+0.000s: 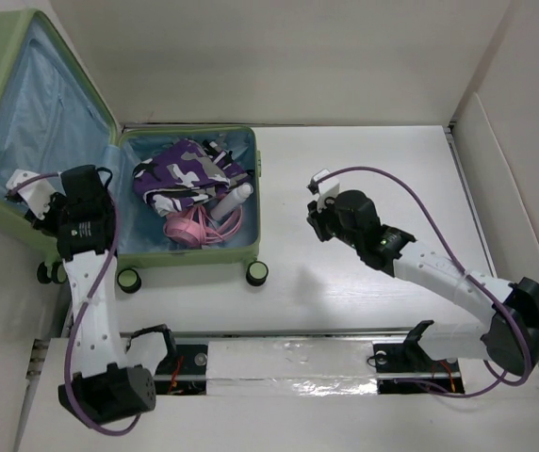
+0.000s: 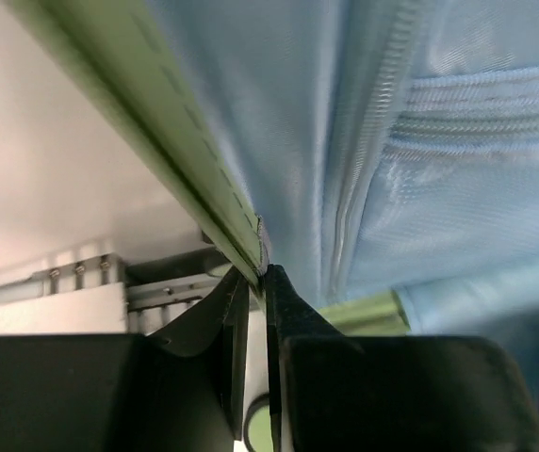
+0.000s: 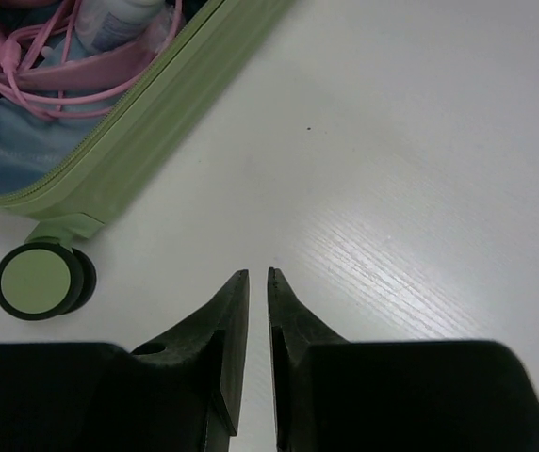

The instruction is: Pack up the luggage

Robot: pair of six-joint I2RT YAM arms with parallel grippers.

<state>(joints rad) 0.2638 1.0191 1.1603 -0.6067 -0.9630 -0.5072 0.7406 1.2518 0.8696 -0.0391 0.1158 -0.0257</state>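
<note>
The luggage (image 1: 189, 254) lies open on the table, its lid (image 1: 24, 94) raised at the left with the pale blue lining showing. In the base lie a purple-and-white garment (image 1: 180, 179), a white bottle (image 1: 235, 195) and a pink corded item (image 1: 199, 229). My left gripper (image 1: 55, 212) is at the lid's near edge; in the left wrist view it (image 2: 258, 273) is shut on the lid's green rim (image 2: 185, 160). My right gripper (image 1: 318, 215) hovers over bare table right of the luggage; in its wrist view it (image 3: 258, 275) is shut and empty, near the luggage wall (image 3: 147, 122).
A green-faced wheel (image 3: 39, 280) sticks out at the luggage's near right corner, left of my right gripper. More wheels (image 1: 128, 280) sit along the near side. White walls enclose the table at the back and right (image 1: 496, 141).
</note>
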